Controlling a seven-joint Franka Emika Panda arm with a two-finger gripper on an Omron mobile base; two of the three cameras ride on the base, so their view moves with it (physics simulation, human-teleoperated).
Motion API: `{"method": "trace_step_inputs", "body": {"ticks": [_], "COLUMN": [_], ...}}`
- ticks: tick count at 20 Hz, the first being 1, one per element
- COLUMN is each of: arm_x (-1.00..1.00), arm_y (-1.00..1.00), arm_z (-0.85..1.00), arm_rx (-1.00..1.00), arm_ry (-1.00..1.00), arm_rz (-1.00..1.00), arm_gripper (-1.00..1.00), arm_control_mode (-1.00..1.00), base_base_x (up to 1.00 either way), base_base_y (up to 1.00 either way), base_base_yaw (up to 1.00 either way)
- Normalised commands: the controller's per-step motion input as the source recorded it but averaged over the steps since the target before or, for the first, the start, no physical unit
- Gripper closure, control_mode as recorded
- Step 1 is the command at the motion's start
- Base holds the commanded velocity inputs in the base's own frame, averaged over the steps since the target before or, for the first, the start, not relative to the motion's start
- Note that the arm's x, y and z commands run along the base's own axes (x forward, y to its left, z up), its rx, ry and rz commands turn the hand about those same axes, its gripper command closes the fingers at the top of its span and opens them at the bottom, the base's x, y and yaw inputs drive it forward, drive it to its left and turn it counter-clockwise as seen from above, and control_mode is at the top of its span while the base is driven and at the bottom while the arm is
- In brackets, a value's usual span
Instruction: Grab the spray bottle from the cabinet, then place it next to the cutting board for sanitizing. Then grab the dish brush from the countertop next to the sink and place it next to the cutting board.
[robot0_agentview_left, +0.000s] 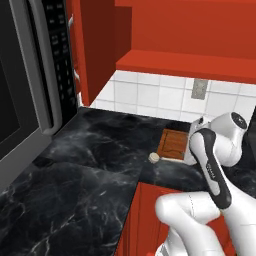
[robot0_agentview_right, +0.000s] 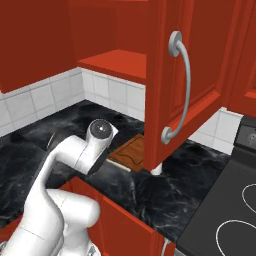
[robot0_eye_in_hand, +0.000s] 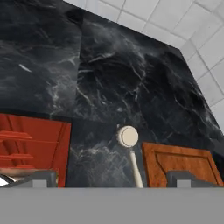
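My tool (robot0_eye_in_hand: 111, 179) hangs low over the bench (robot0_eye_in_hand: 131, 83), its two tips spread wide with nothing between them. Between the tips and just ahead of them lies a cream brush (robot0_eye_in_hand: 128, 136): its round head points away from me and its thin handle runs back toward the tool. Just to the right of the handle is the board (robot0_eye_in_hand: 179, 159), flat on the bench, its corner close to my right tip. To the left of my left tip a red drawer front shows below the bench edge. In the left base view the brush head (robot0_agentview_left: 153, 157) sits just beside the board (robot0_agentview_left: 172, 142), and my arm covers the board's right side. Above it all hangs the cabinet (robot0_agentview_left: 185, 62); I cannot make out the bottle.
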Motion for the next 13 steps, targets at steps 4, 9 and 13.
{"method": "trace_step_inputs", "body": {"ticks": [4,9,13], "arm_x": [-0.58,-0.6,-0.61], "arm_y": [0.11,0.11,0.18], "arm_z": [0.89,0.97,1.0], "arm_rx": [0.0,0.0,0.03], "arm_ry": [-0.16,-0.2,-0.36], "arm_rz": [-0.08,-0.12,-0.14], "arm_gripper": [-1.0,-1.0,-1.0], "arm_control_mode": [-1.0,-1.0,-1.0], "base_base_x": [0.0,0.0,0.0], "base_base_y": [0.0,0.0,0.0], "base_base_yaw": [0.0,0.0,0.0]}}
